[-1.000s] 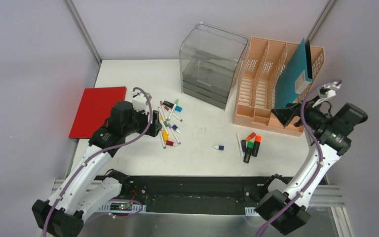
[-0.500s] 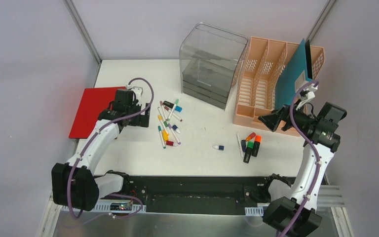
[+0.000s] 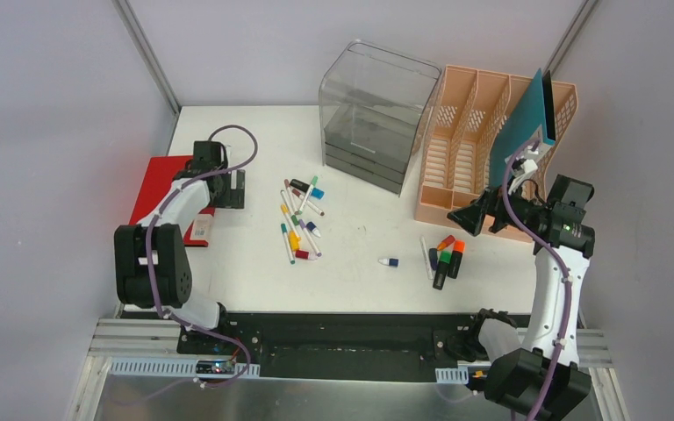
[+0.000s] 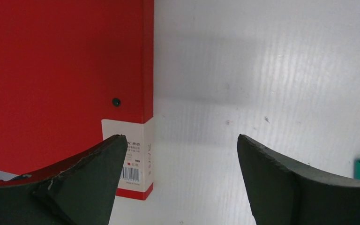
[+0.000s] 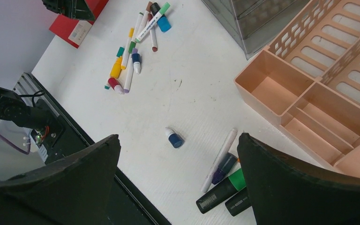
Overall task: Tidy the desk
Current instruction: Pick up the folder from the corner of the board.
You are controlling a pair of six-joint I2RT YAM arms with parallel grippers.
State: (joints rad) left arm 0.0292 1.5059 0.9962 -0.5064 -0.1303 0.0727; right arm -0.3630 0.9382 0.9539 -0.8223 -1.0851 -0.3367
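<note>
The desk (image 3: 360, 241) is a white tabletop strewn with pens. My left gripper (image 3: 233, 189) is open and empty, low over the right edge of a flat red folder (image 3: 165, 180). In the left wrist view the gripper (image 4: 182, 140) straddles the labelled edge of the folder (image 4: 61, 61). My right gripper (image 3: 462, 219) is open and empty, held above the desk near the highlighters (image 3: 446, 259). In the right wrist view the gripper (image 5: 178, 140) frames a small blue cap (image 5: 174, 139) and the highlighters (image 5: 222, 190).
A pile of coloured markers (image 3: 298, 219) lies left of centre. A clear grey drawer unit (image 3: 373, 114) stands at the back. A peach file organizer (image 3: 483, 149) holding a teal folder (image 3: 522, 132) stands at the back right. A black rail (image 3: 342, 338) runs along the front edge.
My left arm has swung left and back from the marker pile to the red folder's edge. My right gripper has moved left and lower, toward the highlighters.
</note>
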